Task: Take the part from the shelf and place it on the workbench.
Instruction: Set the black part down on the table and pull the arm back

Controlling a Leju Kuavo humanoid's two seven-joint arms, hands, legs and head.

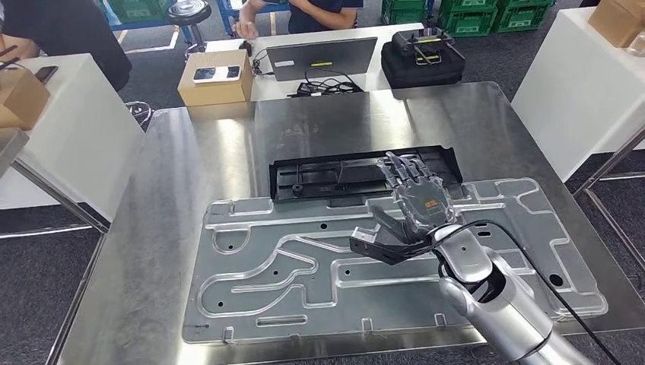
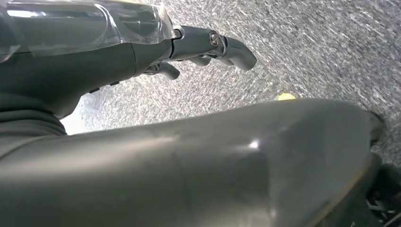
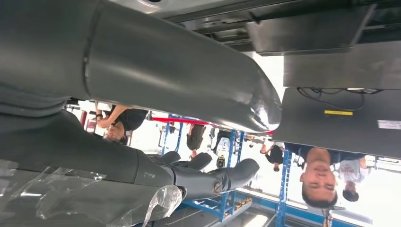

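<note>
- Head view: a steel workbench (image 1: 190, 152) fills the middle. On it lies a big grey metal plate (image 1: 304, 274) with winding grooves, and touching its far edge, at about 12 o'clock from the plate's centre, lies the black part (image 1: 327, 176), a long flat plastic tray.
- The right hand (image 1: 407, 213) reaches in from 5 o'clock on its silver arm (image 1: 494, 296). Its fingers (image 1: 403, 171) are stretched out and apart over the right end of the black part, with the thumb out to the side over the plate; it grips nothing. There is an orange mark on the back of the hand, too small to read.
- Beyond the workbench, at 12 o'clock, a white table carries a laptop (image 1: 319, 57), a cardboard box (image 1: 217, 84) with a phone (image 1: 216, 73) on top, and a black case (image 1: 422, 61). A person (image 1: 304, 11) sits behind it. Green crates (image 1: 471, 15) stand at 1 o'clock.
- Left wrist view: the left hand (image 2: 189, 52) hangs over grey speckled carpet (image 2: 307, 47); its fingers look curled a little with nothing in them, but I cannot tell for sure how they lie. A small yellow scrap (image 2: 286, 96) lies on the carpet.
- Right wrist view: the picture is upside down. The right hand's dark fingers (image 3: 213, 177) lie straight and hold nothing. Behind them are blue shelf frames (image 3: 283, 189), people, and the laptop's dark lid (image 3: 340, 118), with a yellow label (image 3: 338, 112) and a white one (image 3: 388, 124), both unreadable.
</note>
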